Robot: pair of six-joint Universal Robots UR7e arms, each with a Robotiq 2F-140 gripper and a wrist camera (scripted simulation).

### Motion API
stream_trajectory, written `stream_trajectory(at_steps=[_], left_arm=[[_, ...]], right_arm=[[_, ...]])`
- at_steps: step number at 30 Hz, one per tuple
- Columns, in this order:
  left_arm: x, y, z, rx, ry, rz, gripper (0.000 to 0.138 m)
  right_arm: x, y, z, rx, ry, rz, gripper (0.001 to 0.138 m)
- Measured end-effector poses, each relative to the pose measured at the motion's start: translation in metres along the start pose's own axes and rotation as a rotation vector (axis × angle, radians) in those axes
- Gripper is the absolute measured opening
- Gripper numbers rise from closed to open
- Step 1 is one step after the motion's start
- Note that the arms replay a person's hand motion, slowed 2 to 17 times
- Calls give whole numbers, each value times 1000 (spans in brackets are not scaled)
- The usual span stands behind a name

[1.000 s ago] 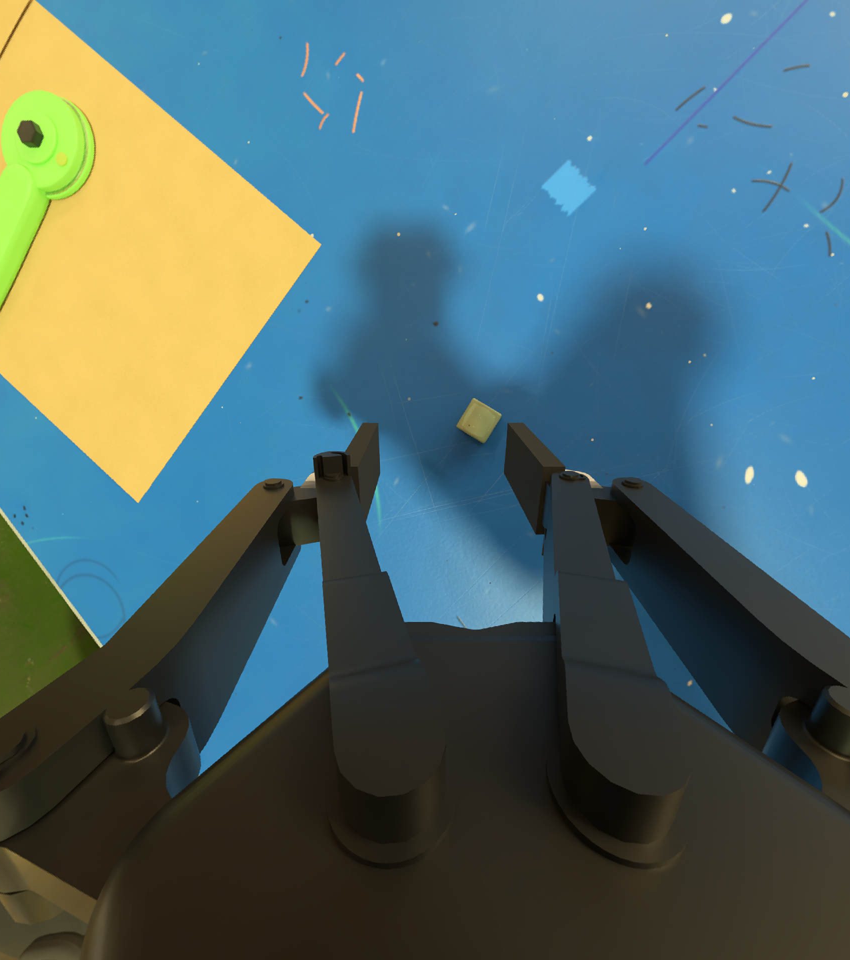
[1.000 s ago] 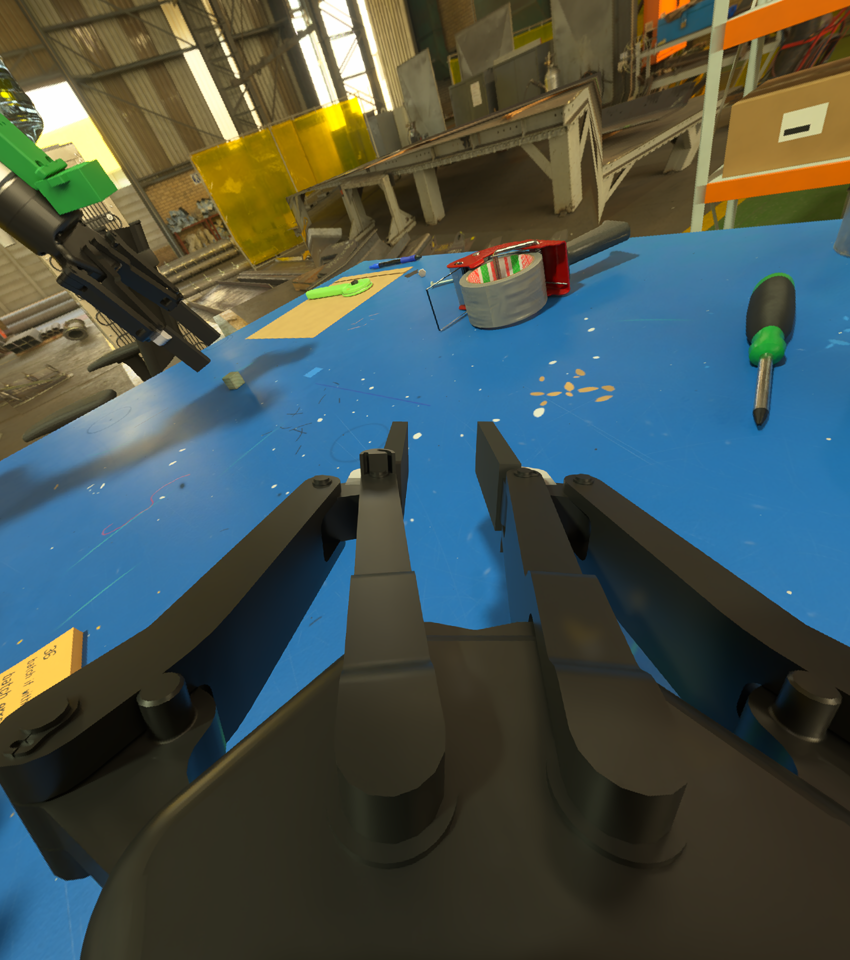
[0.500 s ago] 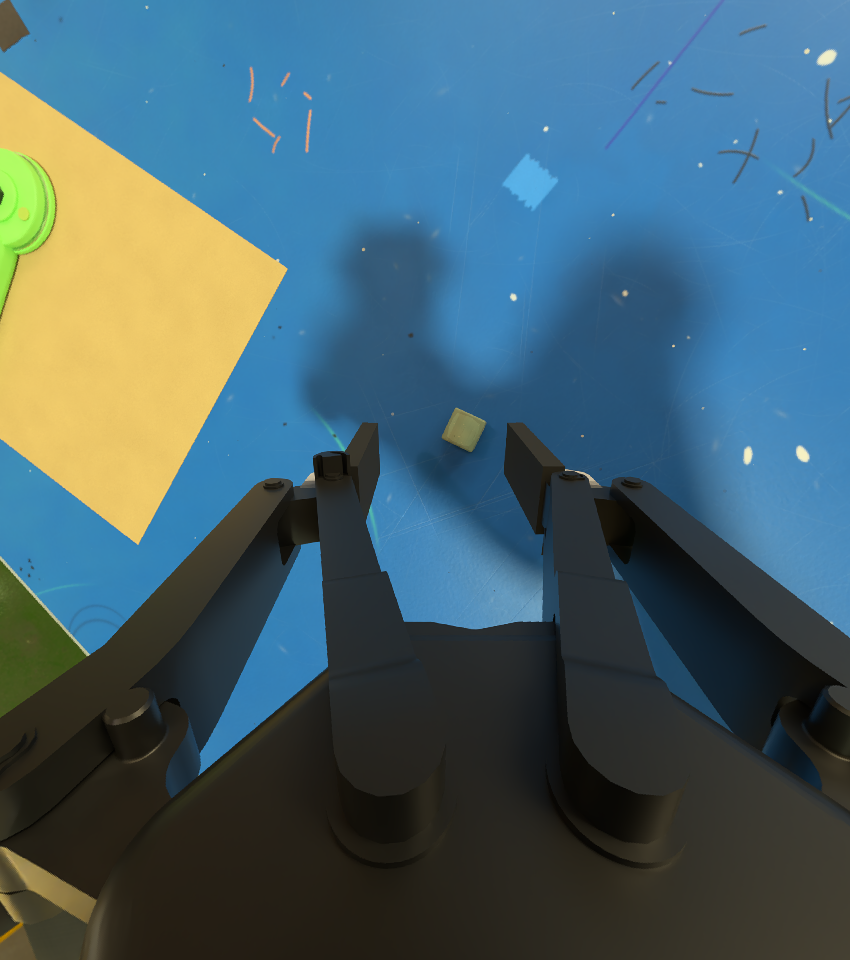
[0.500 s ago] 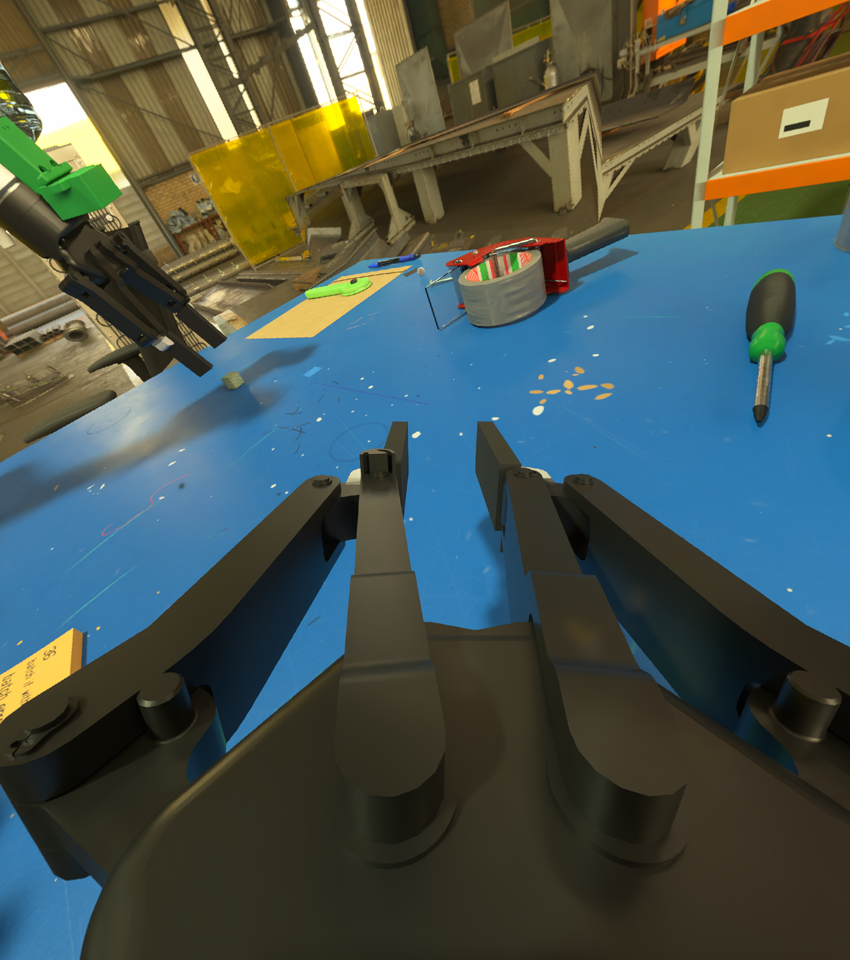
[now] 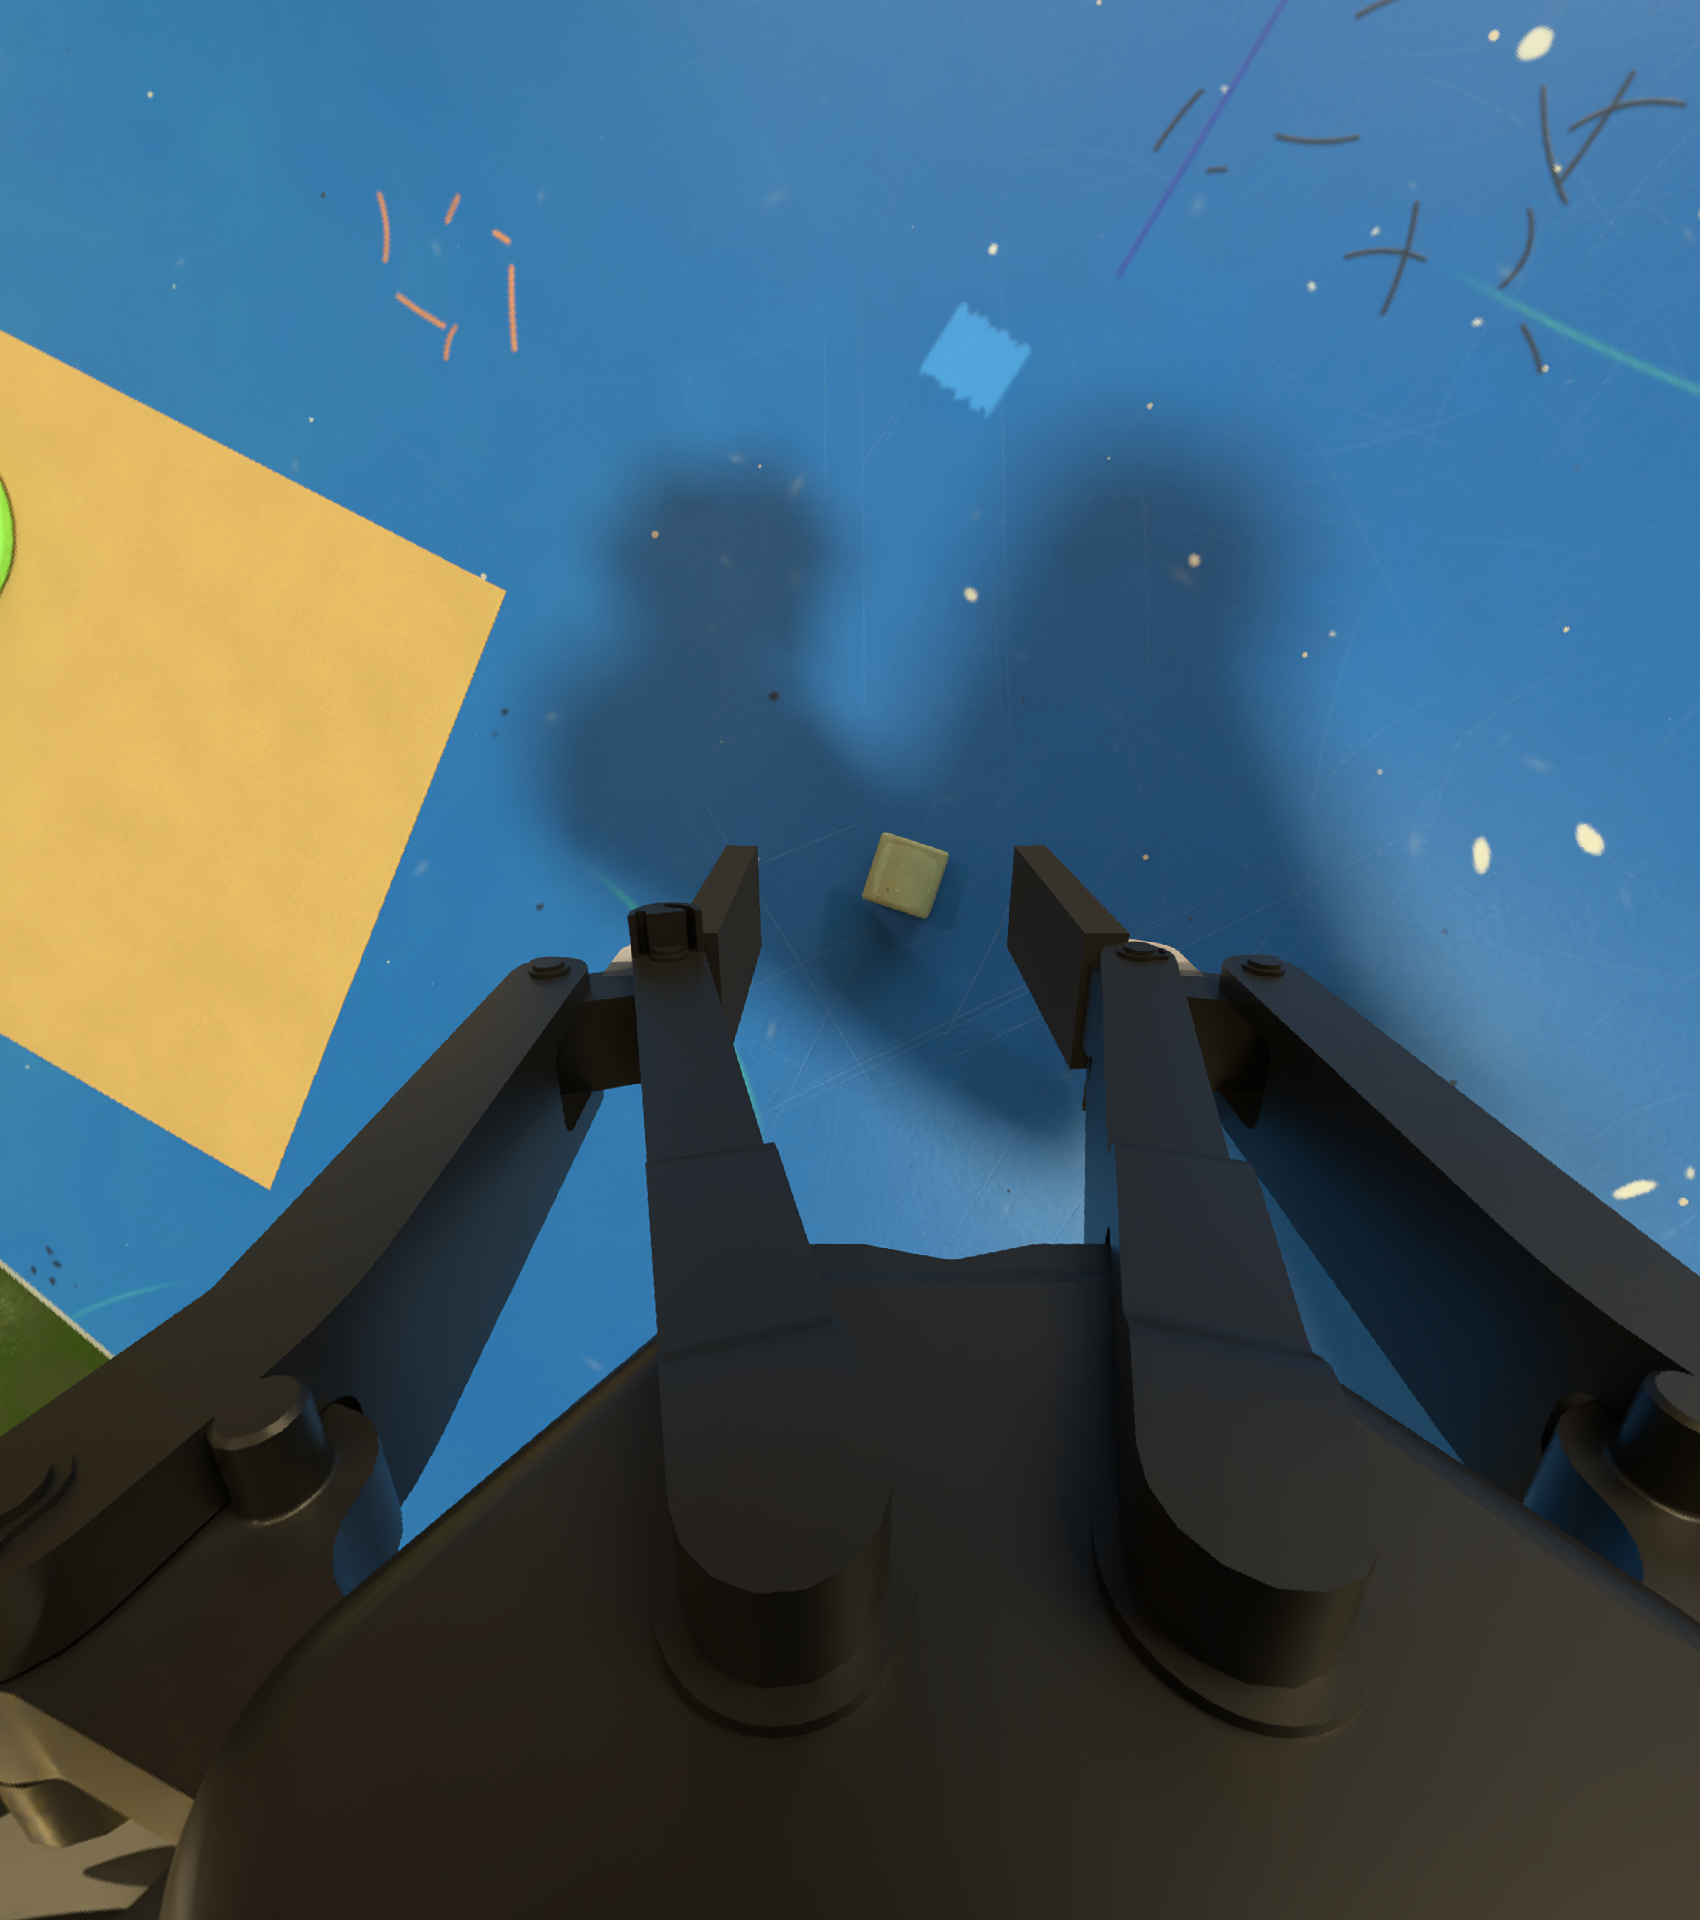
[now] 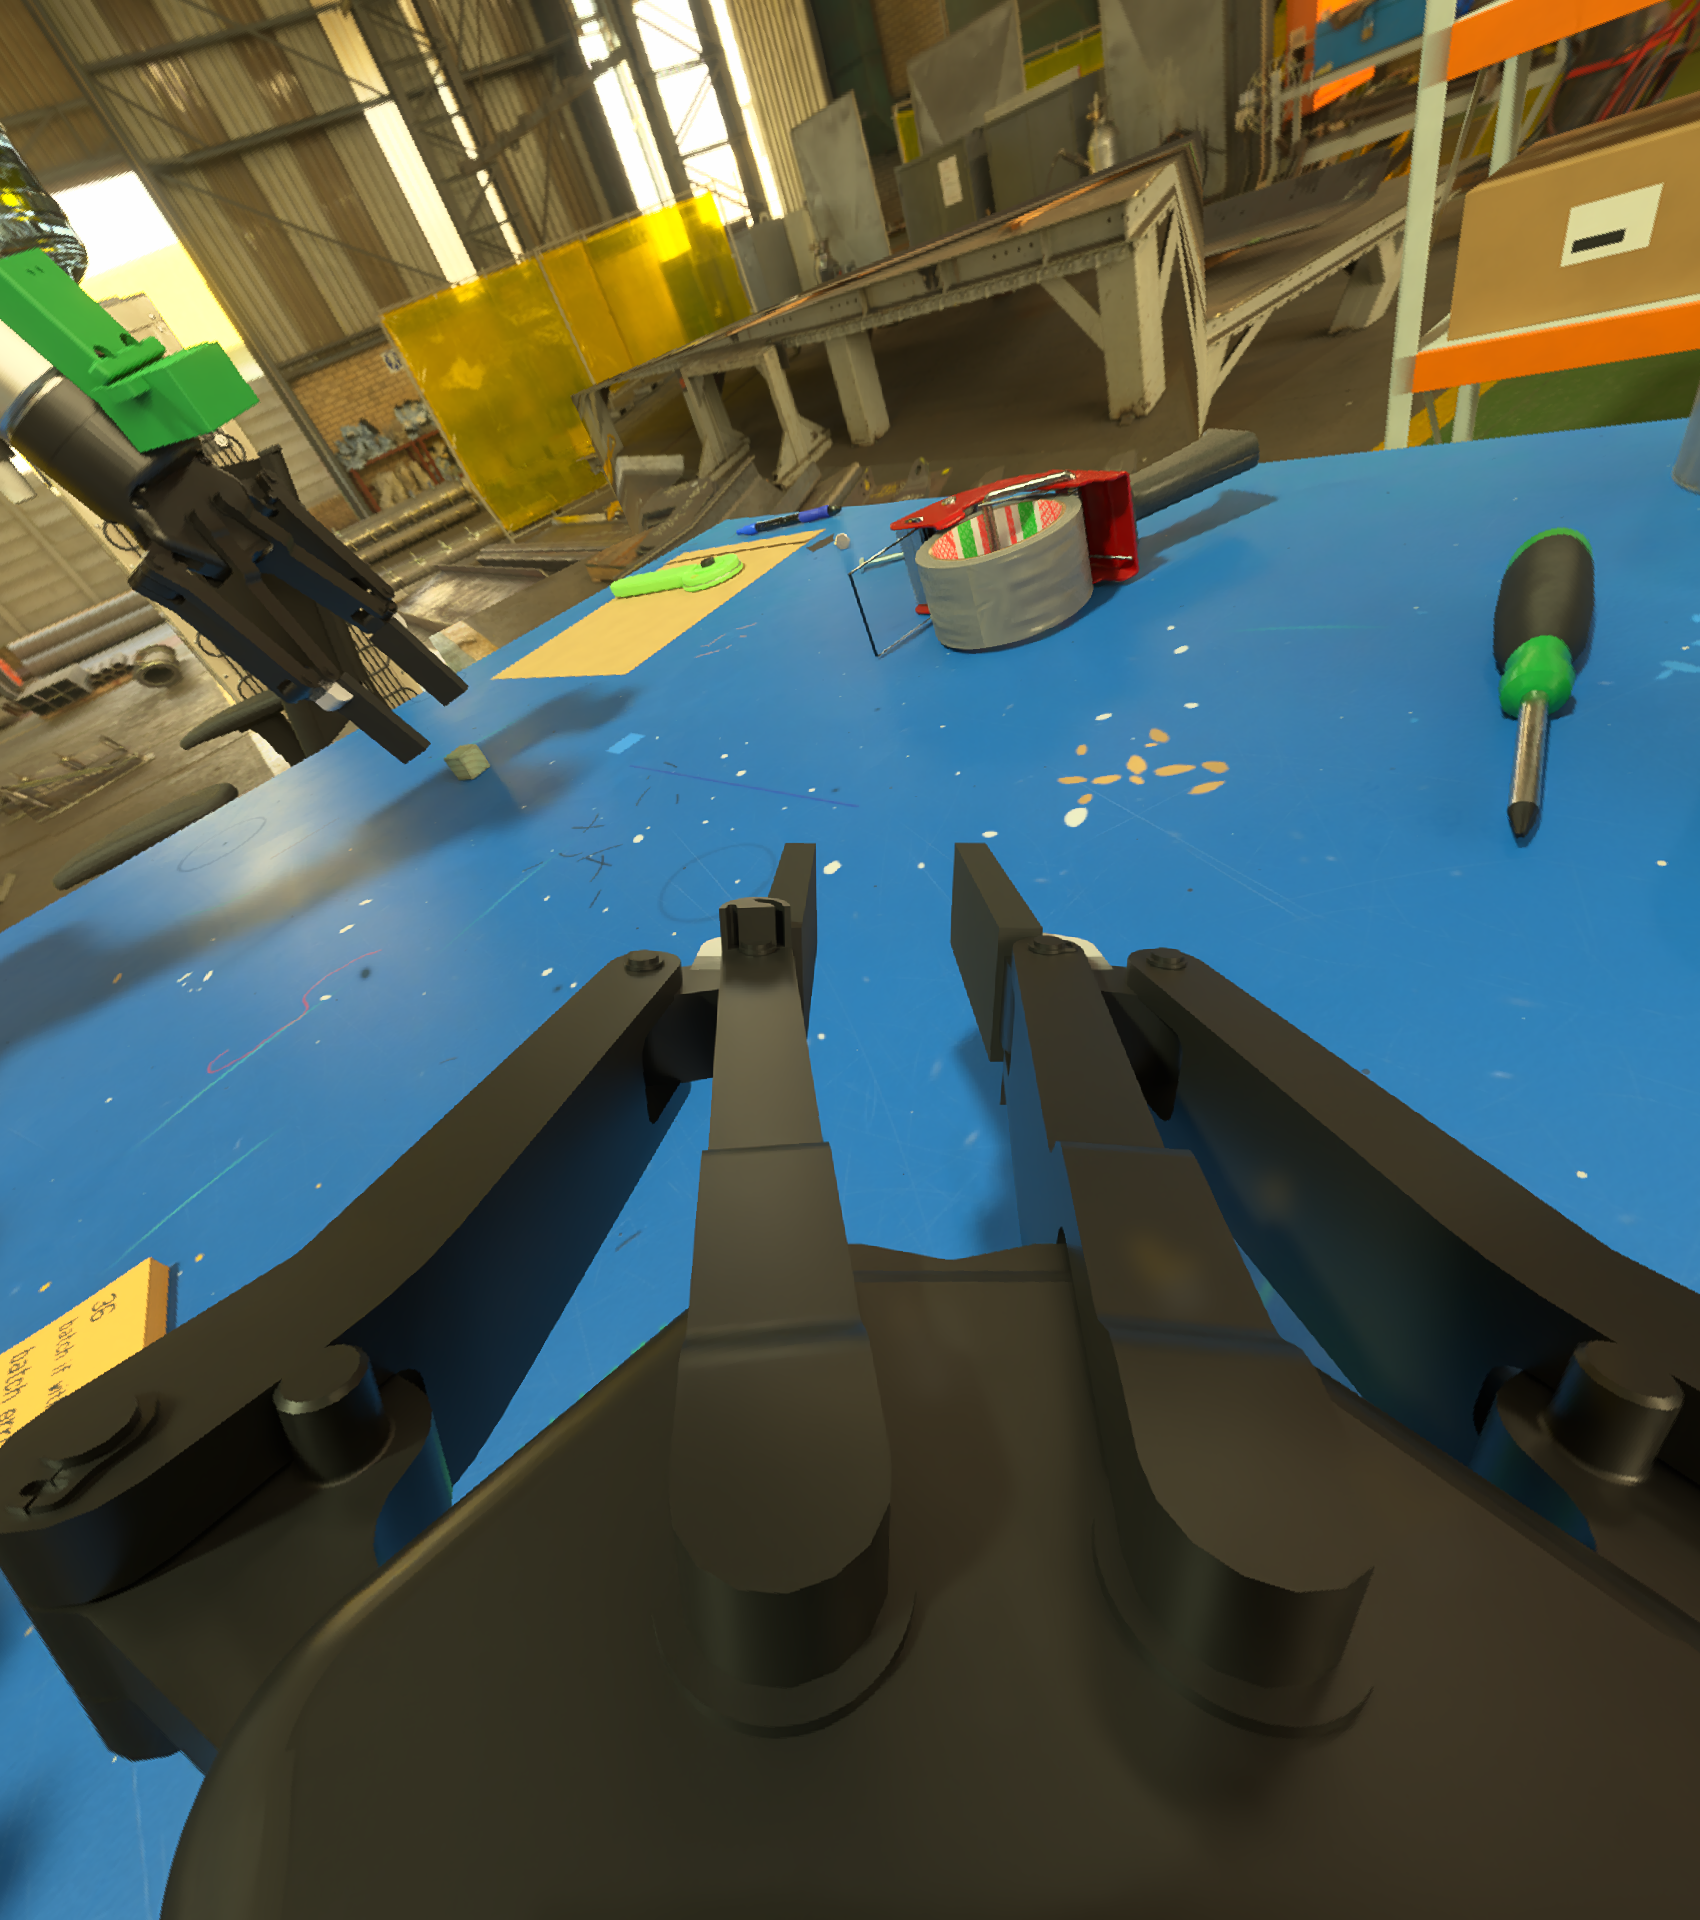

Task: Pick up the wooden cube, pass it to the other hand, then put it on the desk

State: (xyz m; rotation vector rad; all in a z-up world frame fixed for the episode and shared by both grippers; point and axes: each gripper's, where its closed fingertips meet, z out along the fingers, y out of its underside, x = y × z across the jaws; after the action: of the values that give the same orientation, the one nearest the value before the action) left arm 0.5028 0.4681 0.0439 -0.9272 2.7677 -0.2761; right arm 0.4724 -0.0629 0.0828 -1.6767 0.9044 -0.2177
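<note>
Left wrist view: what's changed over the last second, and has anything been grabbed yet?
The left gripper, open, has closed in on the wooden cube, which now sits between its fingertips on the desk; nothing gripped. The right gripper stayed put, open.

Factory workshop; steel benches (image 6: 981, 281), yellow screens (image 6: 555, 343), screwdriver (image 6: 1537, 665) on blue desk (image 6: 1293, 935)

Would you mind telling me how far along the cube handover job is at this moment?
Nothing is finished yet: the wooden cube sits on the blue desk, ungripped. In hand: the open left gripper hangs above it, the cube lining up between its fingers. Left to do: the grasp, the handover to the open, empty right gripper, and the placing.
</note>
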Motion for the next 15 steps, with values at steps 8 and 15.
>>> stream_trajectory(at_steps=[8, 15], left_arm=[[1, -1, 3, 4, 34, 55, 64], [2, -1, 4, 4, 64, 100, 63]], right_arm=[[1, 1, 1, -3, -2, 4, 35], [1, 2, 1, -8, -1, 6, 35]])
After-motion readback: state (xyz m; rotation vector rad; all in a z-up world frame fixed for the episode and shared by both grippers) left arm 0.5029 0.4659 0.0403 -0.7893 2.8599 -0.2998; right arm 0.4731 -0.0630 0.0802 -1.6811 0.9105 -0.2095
